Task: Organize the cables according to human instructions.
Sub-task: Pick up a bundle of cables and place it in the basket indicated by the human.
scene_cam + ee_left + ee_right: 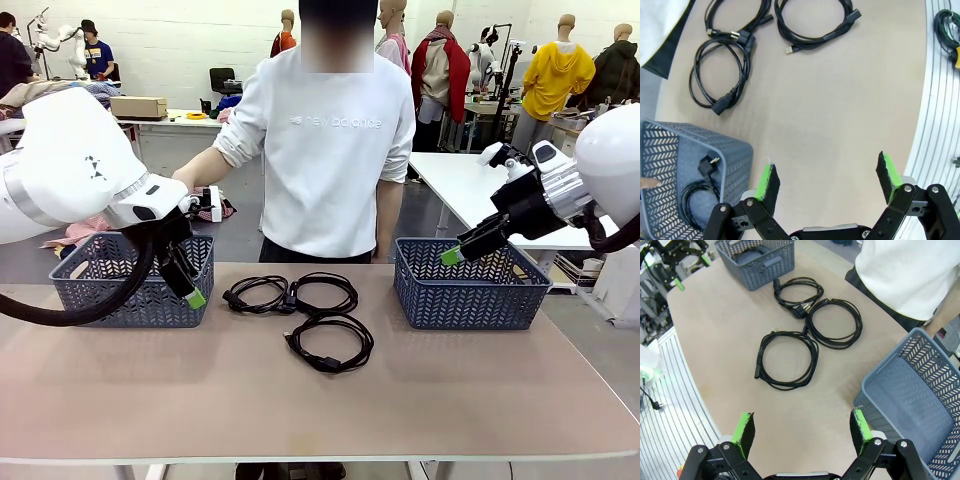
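Note:
Three cables lie coiled on the table between the baskets: one at the left, one beside it, and one nearer me. Another cable rests inside the left basket. My left gripper hangs open by that basket's right front corner, holding nothing. My right gripper hovers open and empty over the right basket.
A person in a white sweatshirt stands at the far side, one hand behind my left arm; a fingertip shows at the left basket. The table's near half is bare. A ribbed metal edge borders the table.

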